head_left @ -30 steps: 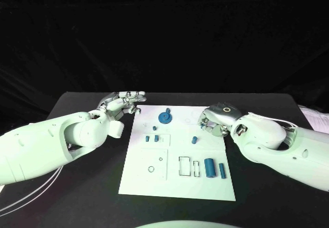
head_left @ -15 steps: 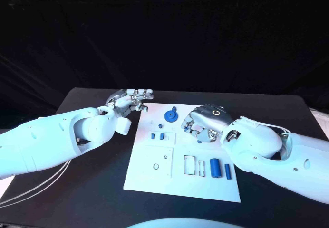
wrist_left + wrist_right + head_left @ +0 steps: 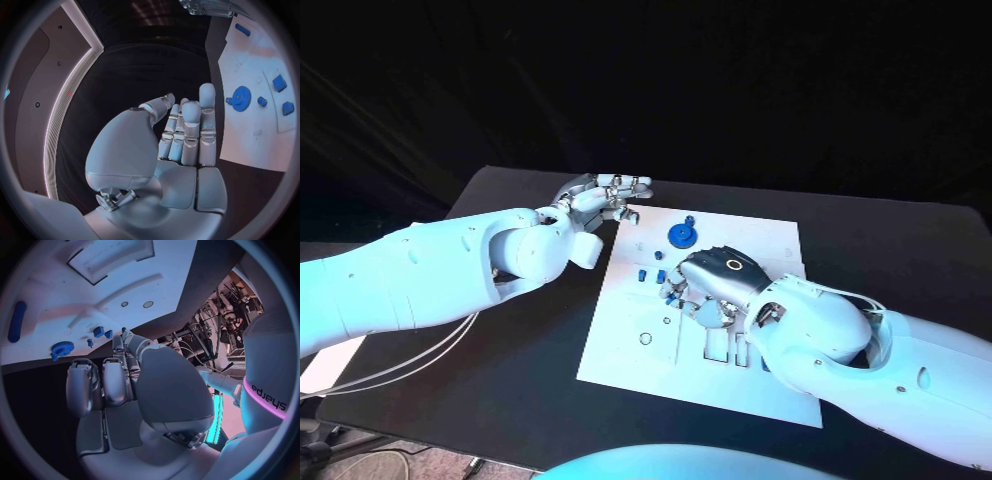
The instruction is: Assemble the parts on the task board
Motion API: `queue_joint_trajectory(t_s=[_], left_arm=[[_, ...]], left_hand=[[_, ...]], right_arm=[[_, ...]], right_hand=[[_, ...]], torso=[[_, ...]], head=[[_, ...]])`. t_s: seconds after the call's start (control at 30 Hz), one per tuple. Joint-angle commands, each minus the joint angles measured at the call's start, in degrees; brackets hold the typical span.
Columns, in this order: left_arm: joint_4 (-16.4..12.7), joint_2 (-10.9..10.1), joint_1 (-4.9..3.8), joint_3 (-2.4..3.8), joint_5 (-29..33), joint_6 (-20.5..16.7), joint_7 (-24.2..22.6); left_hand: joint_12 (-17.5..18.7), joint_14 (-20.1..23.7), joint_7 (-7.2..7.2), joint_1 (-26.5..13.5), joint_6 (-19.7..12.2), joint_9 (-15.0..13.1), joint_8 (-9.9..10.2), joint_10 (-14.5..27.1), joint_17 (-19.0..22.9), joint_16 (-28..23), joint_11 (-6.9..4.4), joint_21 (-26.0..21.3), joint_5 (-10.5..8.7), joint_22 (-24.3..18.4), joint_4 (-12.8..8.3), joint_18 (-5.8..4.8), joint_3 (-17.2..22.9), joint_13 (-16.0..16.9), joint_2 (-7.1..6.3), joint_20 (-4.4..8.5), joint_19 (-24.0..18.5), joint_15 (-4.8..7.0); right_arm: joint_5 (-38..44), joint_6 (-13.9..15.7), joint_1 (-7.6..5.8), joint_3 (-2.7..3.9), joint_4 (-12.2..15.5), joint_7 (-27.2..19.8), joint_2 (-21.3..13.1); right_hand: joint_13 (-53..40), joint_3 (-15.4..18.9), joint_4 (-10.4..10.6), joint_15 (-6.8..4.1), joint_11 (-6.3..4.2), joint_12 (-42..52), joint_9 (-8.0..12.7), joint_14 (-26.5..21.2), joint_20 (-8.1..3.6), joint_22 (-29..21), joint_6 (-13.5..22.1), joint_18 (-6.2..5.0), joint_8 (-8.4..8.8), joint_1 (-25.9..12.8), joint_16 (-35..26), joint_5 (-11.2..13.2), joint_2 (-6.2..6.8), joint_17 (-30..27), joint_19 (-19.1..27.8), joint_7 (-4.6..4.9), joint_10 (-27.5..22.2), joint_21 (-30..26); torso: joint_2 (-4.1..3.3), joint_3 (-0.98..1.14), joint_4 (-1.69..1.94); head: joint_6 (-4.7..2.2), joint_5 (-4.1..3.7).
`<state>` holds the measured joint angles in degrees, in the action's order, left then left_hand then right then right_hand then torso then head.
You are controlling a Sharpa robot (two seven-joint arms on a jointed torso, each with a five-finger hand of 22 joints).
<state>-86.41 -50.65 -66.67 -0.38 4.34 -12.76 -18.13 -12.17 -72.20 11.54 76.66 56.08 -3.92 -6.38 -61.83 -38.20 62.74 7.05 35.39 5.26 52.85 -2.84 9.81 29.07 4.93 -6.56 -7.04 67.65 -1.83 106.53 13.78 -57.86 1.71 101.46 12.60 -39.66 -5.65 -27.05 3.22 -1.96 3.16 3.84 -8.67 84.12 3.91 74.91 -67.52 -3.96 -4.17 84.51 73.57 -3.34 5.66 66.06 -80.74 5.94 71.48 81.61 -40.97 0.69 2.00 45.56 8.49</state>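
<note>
left hand (image 3: 600, 195) fingers apart, empty; right hand (image 3: 705, 283) curled over task board (image 3: 629, 345).

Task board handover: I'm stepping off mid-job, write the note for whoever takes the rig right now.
Left hand: empty, fingers loosely apart, at the far left corner of the task board.
Right hand: over the board's middle, fingers curled down; whether it holds a part cannot be told.
Blue gear at the board's far end, two small blue blocks beside the right hand.
Done: cannot tell. Left: assembling the loose parts.
</note>
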Motion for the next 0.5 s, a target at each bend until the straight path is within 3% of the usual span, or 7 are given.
queue_joint_trajectory(t_s=[0.03, 0.13, 0.5], left_arm=[[-0.2, 0.2, -0.01, 0.04, -0.3, 1.3, -0.3], [-0.2, 0.2, -0.01, 0.04, -0.3, 1.3, -0.3], [-0.3, 0.1, -0.01, 0.04, -0.3, 1.6, -0.1]], left_hand=[[-0.4, 0.4, -0.06, -0.5, -0.3, 0.1, 0.0, 0.3, 0.1, -0.3, -0.06, -0.2, 0.33, -0.1, 0.0, 0.62, -0.3, 0.0, 0.25, -0.34, -0.2, 0.03], [-0.4, 0.4, -0.06, -0.5, -0.3, 0.1, 0.0, 0.3, 0.1, -0.3, -0.06, -0.2, 0.33, -0.1, 0.0, 0.62, -0.3, 0.0, 0.25, -0.34, -0.2, 0.03], [-0.5, 0.3, -0.05, -0.4, -0.3, 0.1, 0.0, 0.4, -0.2, -0.2, -0.05, -0.2, 0.32, -0.1, 0.0, 0.62, -0.3, 0.0, 0.26, -0.35, -0.2, 0.02]], right_arm=[[-0.3, -2.1, 0.80, -0.07, -1.0, -1.3, 0.7], [-0.3, -2.3, 1.31, -0.14, -1.8, -1.5, 1.3], [0.0, -2.8, 1.93, -0.23, -3.3, -1.2, 1.9]], right_hand=[[-0.1, -0.2, -0.3, 0.27, -0.26, -0.2, -0.1, 2.2, 0.45, 2.6, -0.1, 0.77, 0.11, -0.6, 0.1, -0.3, -0.18, -0.1, 0.0, 0.52, 0.6, 0.1], [-0.1, -0.2, -0.3, 0.27, -0.26, -0.2, -0.1, 2.2, 0.45, 2.6, -0.1, 0.77, 0.11, -0.6, 0.1, -0.3, -0.18, -0.1, 0.0, 0.52, 0.6, 0.1], [0.0, -0.3, -0.4, 0.36, -0.18, -0.2, -0.1, 2.2, 0.54, 2.6, 0.0, 0.77, 0.16, -0.7, 0.1, -0.4, -0.21, -0.1, 0.1, 0.59, 0.6, 0.1]], torso=[[0.01, -0.05, 0.03], [0.02, 0.04, -0.09], [-0.01, 0.06, 0.02]], head=[[0.27, 0.53], [0.42, 0.88], [0.65, 1.04]])
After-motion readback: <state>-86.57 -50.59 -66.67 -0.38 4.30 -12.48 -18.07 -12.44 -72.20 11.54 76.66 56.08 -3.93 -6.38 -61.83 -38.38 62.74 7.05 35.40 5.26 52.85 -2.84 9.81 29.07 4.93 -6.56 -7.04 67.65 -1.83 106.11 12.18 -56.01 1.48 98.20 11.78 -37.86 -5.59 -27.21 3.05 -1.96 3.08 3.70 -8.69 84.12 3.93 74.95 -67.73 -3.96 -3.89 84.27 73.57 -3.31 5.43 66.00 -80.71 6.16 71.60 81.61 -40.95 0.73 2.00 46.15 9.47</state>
